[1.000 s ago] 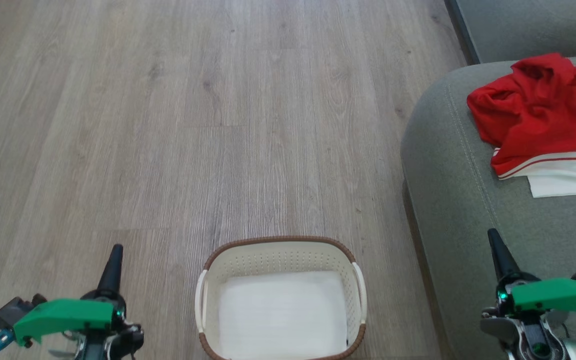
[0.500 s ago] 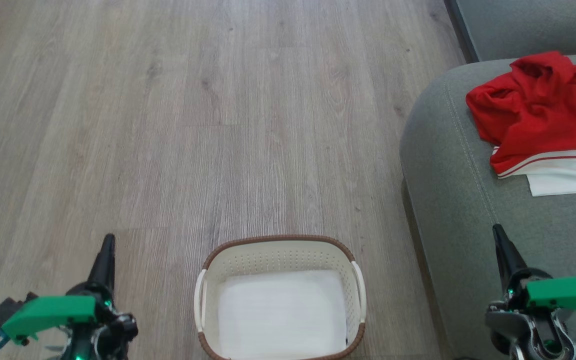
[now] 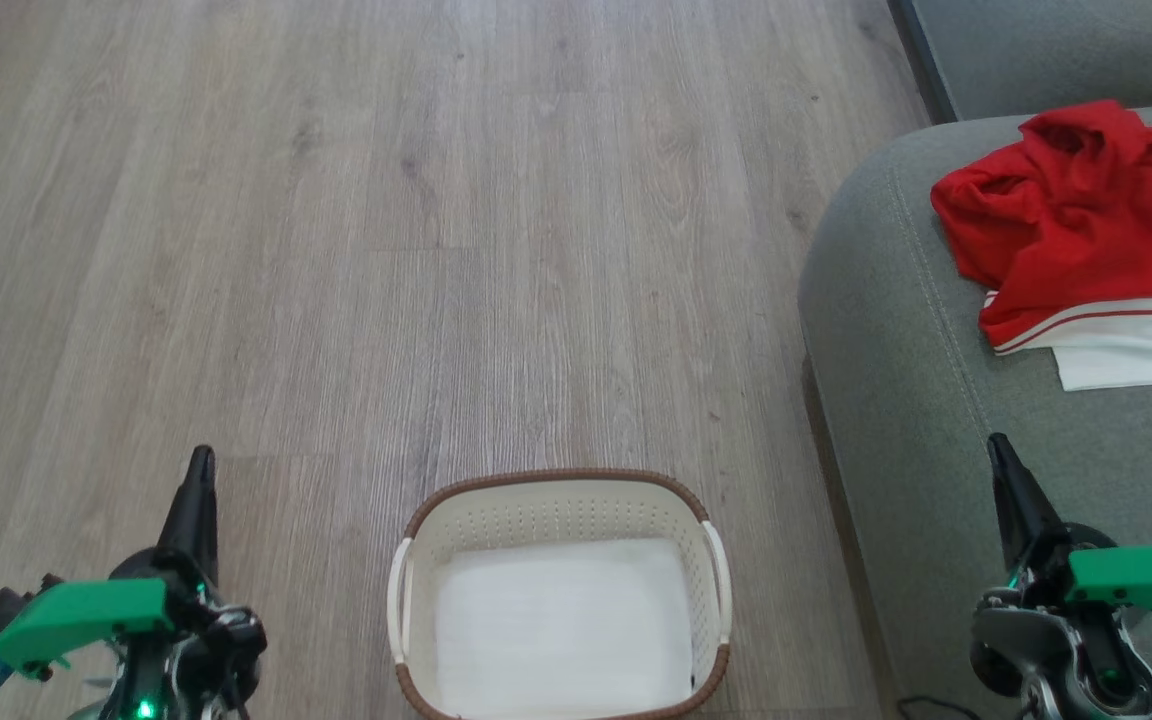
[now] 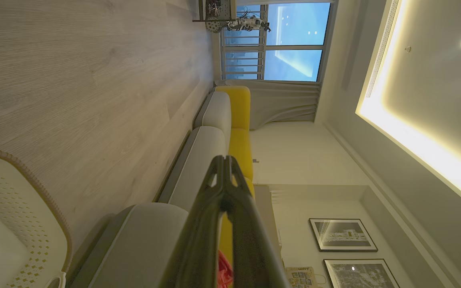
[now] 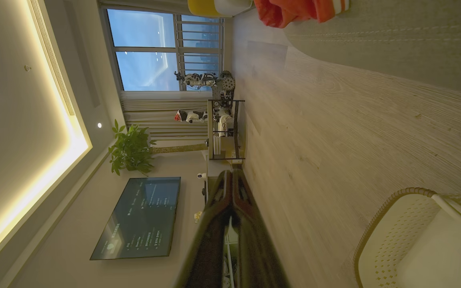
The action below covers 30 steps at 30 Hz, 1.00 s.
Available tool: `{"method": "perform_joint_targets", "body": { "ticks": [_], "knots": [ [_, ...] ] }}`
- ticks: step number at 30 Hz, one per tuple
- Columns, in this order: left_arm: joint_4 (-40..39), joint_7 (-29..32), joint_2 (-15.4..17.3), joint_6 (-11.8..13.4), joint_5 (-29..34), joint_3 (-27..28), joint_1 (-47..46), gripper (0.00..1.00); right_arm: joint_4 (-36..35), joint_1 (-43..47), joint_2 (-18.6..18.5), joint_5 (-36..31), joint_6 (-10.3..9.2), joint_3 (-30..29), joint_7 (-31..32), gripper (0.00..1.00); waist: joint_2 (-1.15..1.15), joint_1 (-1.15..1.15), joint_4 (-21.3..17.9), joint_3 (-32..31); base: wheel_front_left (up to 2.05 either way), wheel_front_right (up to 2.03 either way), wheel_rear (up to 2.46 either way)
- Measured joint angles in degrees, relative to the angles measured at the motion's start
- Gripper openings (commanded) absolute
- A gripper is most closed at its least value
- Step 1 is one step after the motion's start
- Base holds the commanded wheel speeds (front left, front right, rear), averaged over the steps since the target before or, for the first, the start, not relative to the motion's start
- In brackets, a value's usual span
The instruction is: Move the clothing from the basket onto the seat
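The clothing (image 3: pixel 1066 220) lies on the seat (image 3: pixel 896 420) (basket (image 3: pixel 556 512) stands beside it).

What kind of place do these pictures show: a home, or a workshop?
Most likely a living room, perhaps a staged one. A grey-green sofa seat stands on a wood-look floor, and the right wrist view shows a television on the wall and a potted plant.

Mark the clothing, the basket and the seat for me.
clothing (image 3: pixel 1076 220): head view, on the crumpled red fabric.
basket (image 3: pixel 556 514): head view, on the far perforated wall.
seat (image 3: pixel 886 330): head view, on bare cushion near its rounded edge.
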Motion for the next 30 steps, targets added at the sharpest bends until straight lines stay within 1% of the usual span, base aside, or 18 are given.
{"method": "perform_joint_targets", "body": {
  "ticks": [30],
  "knots": [
    [0.00,0.41,-0.14,0.00,0.01,0.24,0.00,0.00,-0.01,0.00,0.00,0.00,0.00,-0.02,0.00,0.00,0.00,0.00,0.00,0.00,0.00,0.00,0.00]
  ]
}}
